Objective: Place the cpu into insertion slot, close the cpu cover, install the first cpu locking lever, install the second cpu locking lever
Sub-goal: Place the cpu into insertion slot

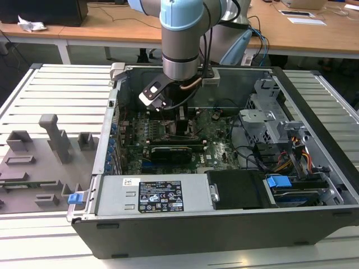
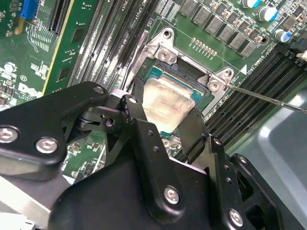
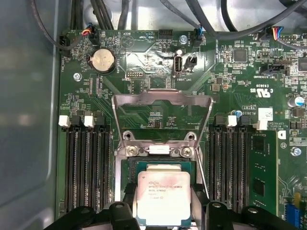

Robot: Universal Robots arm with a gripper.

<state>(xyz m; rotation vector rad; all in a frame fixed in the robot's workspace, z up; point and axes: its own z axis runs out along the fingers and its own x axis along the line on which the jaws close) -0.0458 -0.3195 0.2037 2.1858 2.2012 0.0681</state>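
The cpu (image 3: 163, 197), a silvery square chip, sits between my gripper's (image 3: 163, 203) two black fingers (image 3: 125, 203), which are shut on its sides. It hovers just over the insertion slot (image 3: 144, 166), whose dark frame shows around the chip's far edge. The cpu cover (image 3: 163, 98) stands swung up and open behind the slot. In the second wrist view the cpu (image 2: 165, 100) hangs slightly tilted above the insertion slot (image 2: 192, 79), with a thin locking lever (image 2: 268, 97) sticking out sideways. In the exterior view my gripper (image 1: 183, 120) is low inside the computer case (image 1: 314, 129).
Black memory slots (image 3: 86, 167) flank the socket on both sides. A coin battery (image 3: 102, 60) and cables (image 3: 201, 24) lie beyond the cover. A power supply (image 1: 151, 193) and drive cage (image 1: 269, 120) crowd the case. A grey fixture tray (image 1: 39, 157) lies at the exterior view's left.
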